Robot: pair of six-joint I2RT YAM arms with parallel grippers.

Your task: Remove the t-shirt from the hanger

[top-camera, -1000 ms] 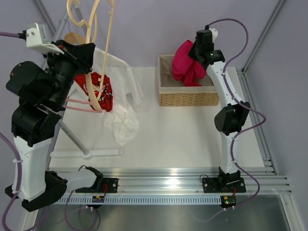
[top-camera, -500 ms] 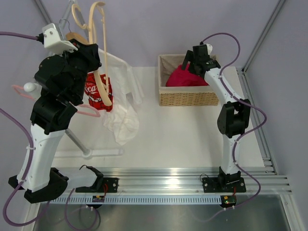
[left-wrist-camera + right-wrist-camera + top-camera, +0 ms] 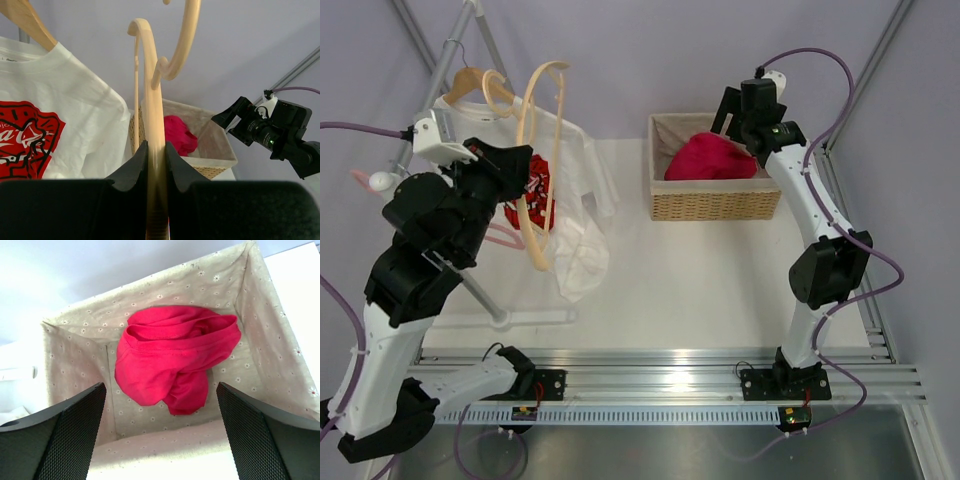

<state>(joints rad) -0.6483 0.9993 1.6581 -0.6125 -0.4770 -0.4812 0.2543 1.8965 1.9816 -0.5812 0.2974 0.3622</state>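
**A:** Where is the plain magenta-red t-shirt point(image 3: 175, 360)?

**B:** It lies crumpled in the woven basket point(image 3: 715, 205) with the flowered cloth lining, at the far side of the white worktop point(image 3: 720, 290). It is well apart from the thin cream plastic hanger point(image 3: 155, 100).

**A:** And the hands?

**B:** The right hand point(image 3: 160, 432) hangs over the basket, jaws spread wide, gripping nothing. The left hand point(image 3: 156, 150) is clamped on the hanger, raised beside a white printed shirt point(image 3: 65, 110) on a wooden hanger point(image 3: 25, 22).
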